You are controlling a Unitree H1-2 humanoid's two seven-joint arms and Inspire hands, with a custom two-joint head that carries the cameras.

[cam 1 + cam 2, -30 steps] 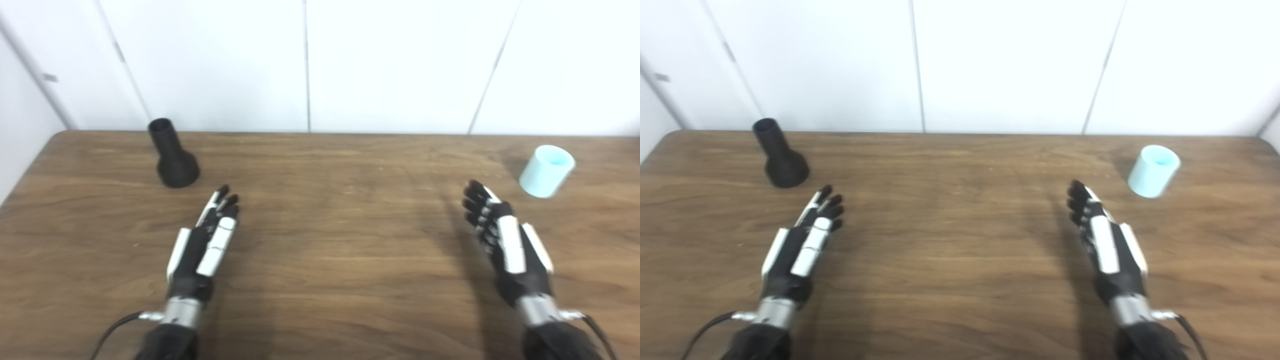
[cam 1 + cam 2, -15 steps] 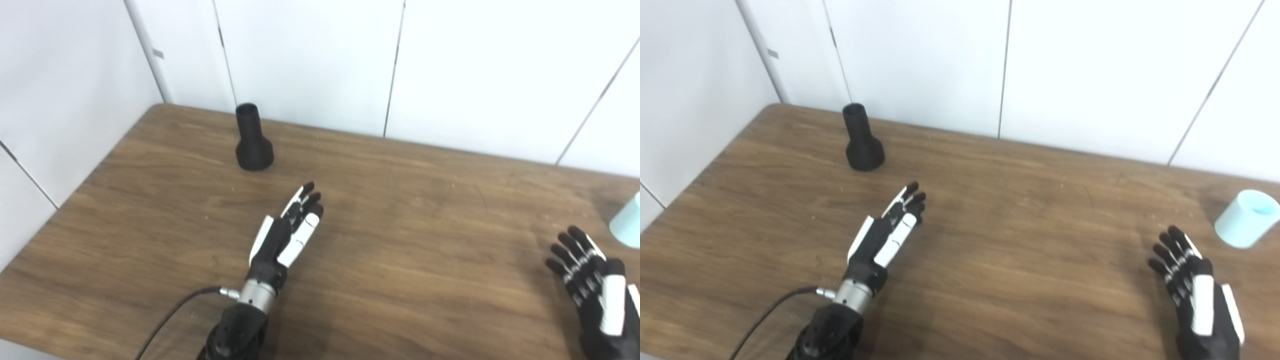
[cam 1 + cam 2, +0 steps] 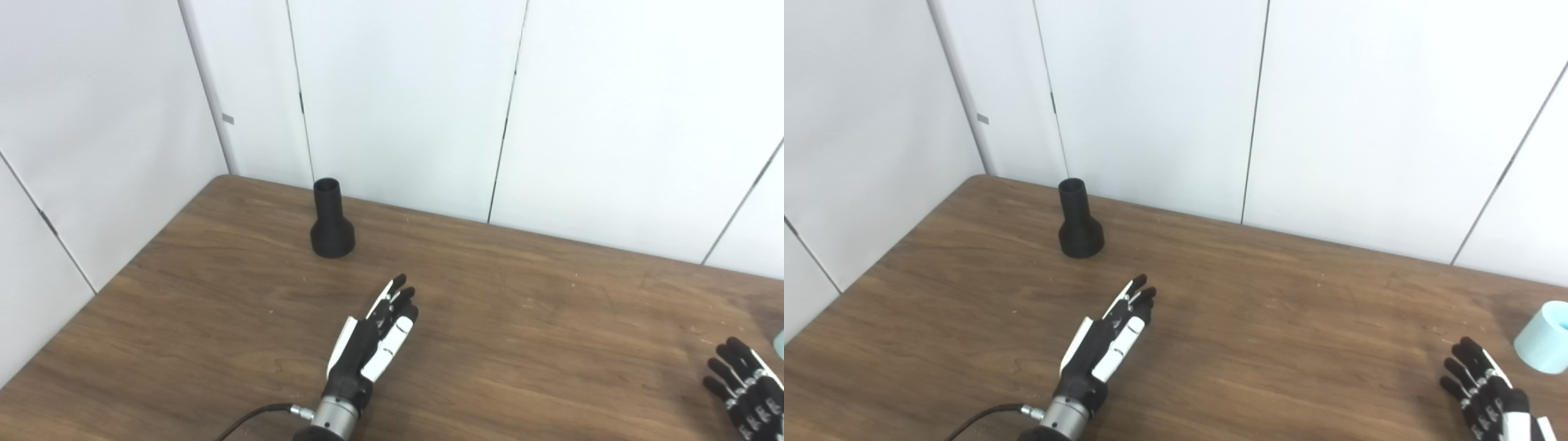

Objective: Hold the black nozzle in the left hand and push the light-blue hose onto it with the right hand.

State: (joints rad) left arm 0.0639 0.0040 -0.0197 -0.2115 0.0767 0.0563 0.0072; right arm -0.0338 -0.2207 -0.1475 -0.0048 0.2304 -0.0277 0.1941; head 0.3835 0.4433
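The black nozzle stands upright on its wide base near the back left of the wooden table, narrow mouth up. My left hand lies flat over the table with fingers stretched out and open, well in front and to the right of the nozzle. A short light-blue hose piece stands at the far right edge of the right eye view. My right hand is at the bottom right, fingers spread and open, just in front of and left of the hose, partly cut off by the picture's edge.
White wall panels rise right behind the table's back edge and along its left side. The table's left edge runs diagonally. A black cable trails from the left wrist.
The camera has turned left and tilted up, so the whole scene has shifted right and down. Both hands stay open and hold nothing; nozzle and hose stand where they were.
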